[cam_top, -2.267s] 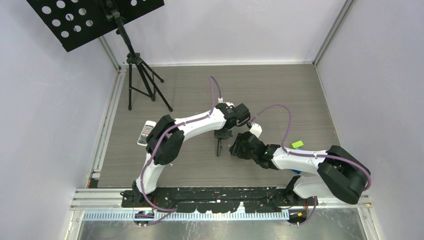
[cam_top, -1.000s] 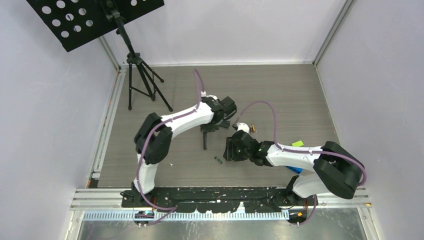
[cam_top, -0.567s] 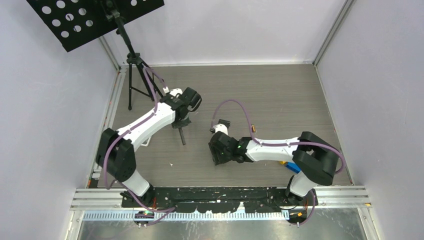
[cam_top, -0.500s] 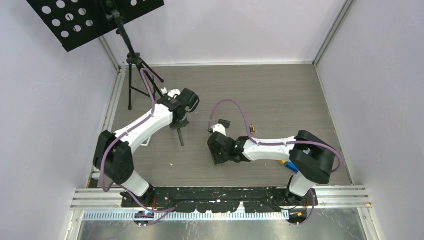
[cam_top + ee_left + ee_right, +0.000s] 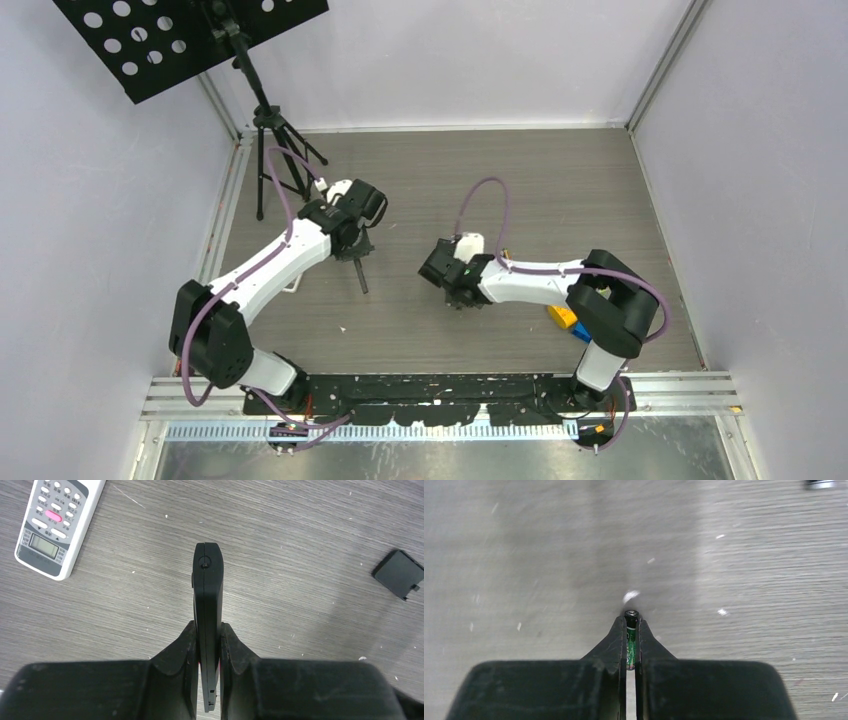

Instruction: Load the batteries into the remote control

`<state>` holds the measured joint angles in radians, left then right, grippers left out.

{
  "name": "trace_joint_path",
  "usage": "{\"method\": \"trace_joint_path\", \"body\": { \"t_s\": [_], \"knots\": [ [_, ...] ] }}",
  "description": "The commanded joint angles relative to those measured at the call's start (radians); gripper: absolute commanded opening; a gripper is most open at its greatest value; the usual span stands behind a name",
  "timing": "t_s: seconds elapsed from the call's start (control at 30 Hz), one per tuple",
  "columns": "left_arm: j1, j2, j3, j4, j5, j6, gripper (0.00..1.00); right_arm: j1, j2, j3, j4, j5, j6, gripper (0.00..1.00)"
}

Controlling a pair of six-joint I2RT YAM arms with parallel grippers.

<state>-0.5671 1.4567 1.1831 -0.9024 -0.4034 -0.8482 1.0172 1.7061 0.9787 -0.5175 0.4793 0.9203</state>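
My left gripper [image 5: 207,627] is shut on a black remote control [image 5: 208,580], which stands on its narrow edge and points away over the wooden floor. From above, that remote control [image 5: 361,278] sticks out below the left gripper [image 5: 354,252], left of centre. My right gripper [image 5: 631,626] is shut on a dark green battery [image 5: 630,644] whose metal tip shows just past the fingertips. In the top view the right gripper [image 5: 461,295] hangs near the middle of the floor. A gold-and-black battery [image 5: 507,257] lies just behind the right forearm.
A white remote [image 5: 57,525] lies face up to the far left of the held one. A loose black cover [image 5: 397,572] lies to its right. Orange [image 5: 562,316] and blue [image 5: 581,331] blocks sit by the right arm's elbow. A tripod [image 5: 275,160] stands at the back left.
My right gripper has shut on the dark green battery. The left arm has swung left with the black remote control still in its grip.
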Motion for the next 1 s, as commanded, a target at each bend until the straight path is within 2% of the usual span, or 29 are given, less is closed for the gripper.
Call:
{"method": "trace_joint_path", "body": {
  "t_s": [0.0,0.13,0.3,0.37,0.53,0.6,0.67,0.73,0.77,0.87,0.9,0.97],
  "knots": [
    [0.006,-0.07,-0.017,0.058,0.019,0.03,0.0,-0.082,0.028,0.0,-0.132,0.07,0.312,0.01],
    [0.01,-0.092,-0.04,0.089,0.041,0.046,0.0,-0.119,0.039,0.015,-0.23,0.046,0.607,0.0],
    [0.017,-0.095,-0.057,0.117,0.069,0.058,0.0,-0.129,0.059,0.003,-0.259,-0.023,0.805,0.01],
    [0.023,-0.095,-0.065,0.125,0.077,0.064,0.0,-0.129,0.058,0.01,-0.269,-0.017,0.833,0.08],
    [0.05,-0.093,-0.071,0.137,0.102,0.078,0.0,-0.131,0.023,0.048,-0.279,0.038,0.752,0.38],
    [0.059,-0.094,-0.07,0.138,0.108,0.084,0.0,-0.132,-0.015,0.065,-0.261,0.091,0.643,0.49],
    [0.069,-0.099,-0.069,0.141,0.114,0.089,0.0,-0.133,-0.072,0.069,-0.235,0.136,0.527,0.56],
    [0.079,-0.103,-0.066,0.142,0.125,0.097,0.0,-0.144,-0.129,0.049,-0.172,0.157,0.37,0.59],
    [0.086,-0.106,-0.068,0.142,0.133,0.104,0.0,-0.151,-0.158,0.024,-0.087,0.137,0.225,0.59],
    [0.106,-0.135,-0.078,0.166,0.178,0.139,0.0,-0.183,-0.221,-0.051,0.15,-0.055,-0.271,0.6],
    [0.114,-0.146,-0.082,0.175,0.195,0.159,0.0,-0.191,-0.227,-0.059,0.172,-0.166,-0.463,0.6],
    [0.124,-0.169,-0.088,0.19,0.226,0.19,0.0,-0.199,-0.225,-0.05,0.132,-0.314,-0.715,0.6]
  ]
}}
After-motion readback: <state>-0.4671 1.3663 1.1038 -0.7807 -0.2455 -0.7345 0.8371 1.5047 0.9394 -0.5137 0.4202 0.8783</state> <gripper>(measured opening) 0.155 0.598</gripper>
